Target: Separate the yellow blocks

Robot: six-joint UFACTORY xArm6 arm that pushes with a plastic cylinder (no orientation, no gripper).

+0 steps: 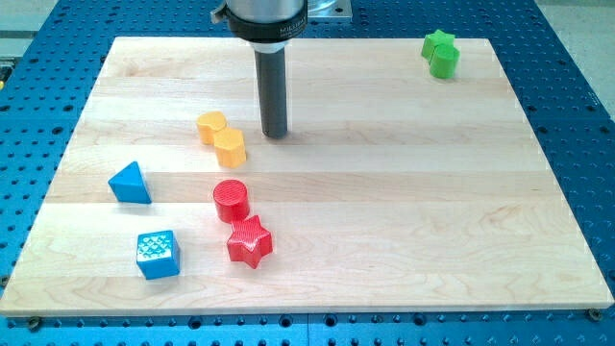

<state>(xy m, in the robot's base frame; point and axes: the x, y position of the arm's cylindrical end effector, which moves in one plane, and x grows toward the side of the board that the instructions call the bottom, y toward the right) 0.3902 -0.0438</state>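
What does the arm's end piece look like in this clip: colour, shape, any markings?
A straight, dark grey cylindrical rod, smooth and unmarked, ending at my tip. It hangs from a wider black round collar with small white lettering too fine to read, under a silvery metal mount. No cables show.

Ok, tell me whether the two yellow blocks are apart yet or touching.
Touching. The upper yellow block and the lower yellow block sit edge to edge, no board showing between them. My tip stands just to their right, apart from both.
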